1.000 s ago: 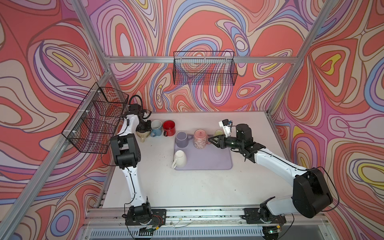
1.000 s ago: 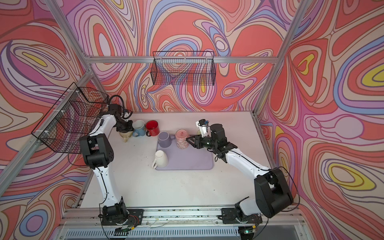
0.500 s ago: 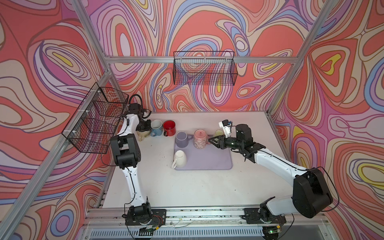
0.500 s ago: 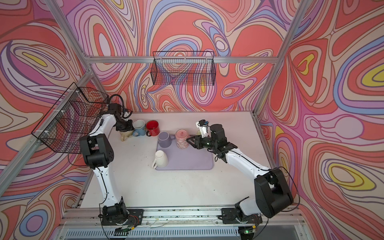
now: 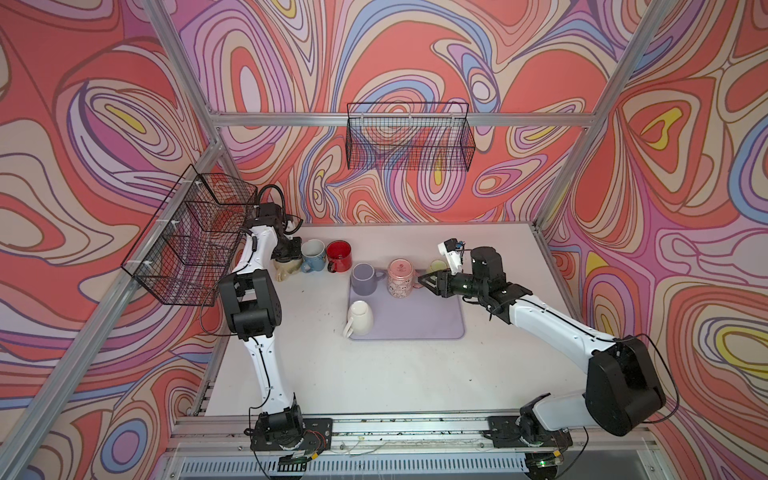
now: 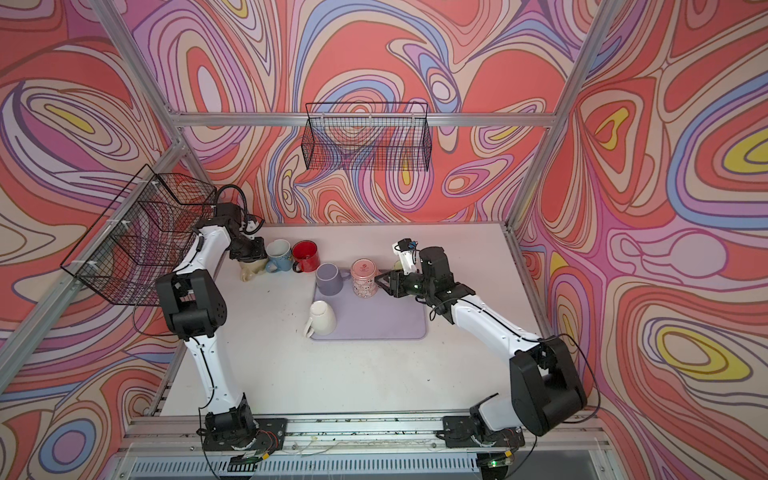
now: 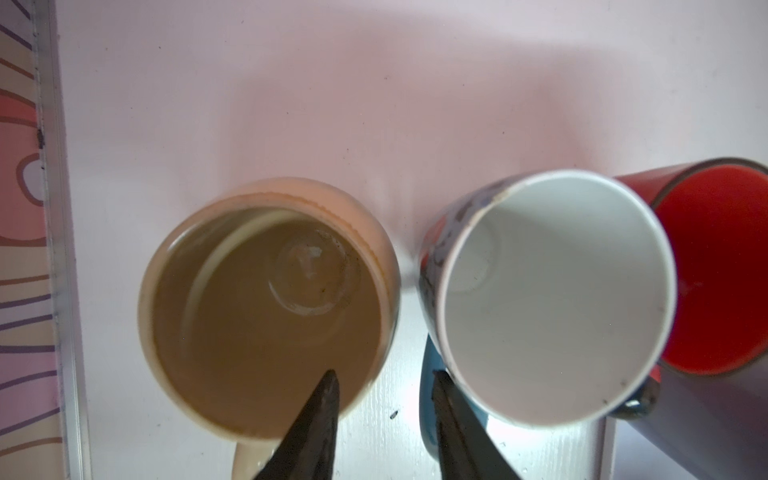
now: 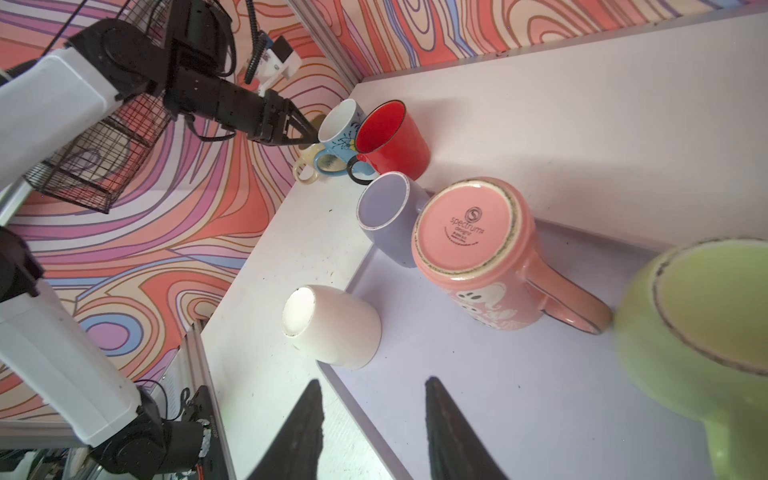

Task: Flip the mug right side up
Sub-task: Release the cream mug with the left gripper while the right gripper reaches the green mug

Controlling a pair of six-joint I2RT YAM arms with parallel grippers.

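Note:
A beige mug (image 7: 266, 307) stands mouth up at the table's far left, also seen in both top views (image 5: 286, 270) (image 6: 251, 272). My left gripper (image 7: 384, 386) hangs right above it, open. One finger is over the mug's inside and the other is outside, with its wall between them untouched. In both top views this gripper (image 5: 289, 257) (image 6: 249, 255) points down at the mug. My right gripper (image 8: 374, 386) is open and empty over the edge of the purple mat (image 5: 424, 320), just right of the pink mug (image 5: 400, 277).
Blue (image 5: 312, 254) and red (image 5: 338, 255) mugs stand mouth up beside the beige one. Purple (image 5: 362, 279), pink and white (image 5: 359, 318) mugs sit bottom up on the mat. A green mug (image 8: 706, 311) is behind my right gripper. Wire baskets (image 5: 195, 232) (image 5: 409, 141) hang on the walls.
My left gripper's jaws have spread apart from the beige mug's wall and let it go. The right arm has stayed where it was.

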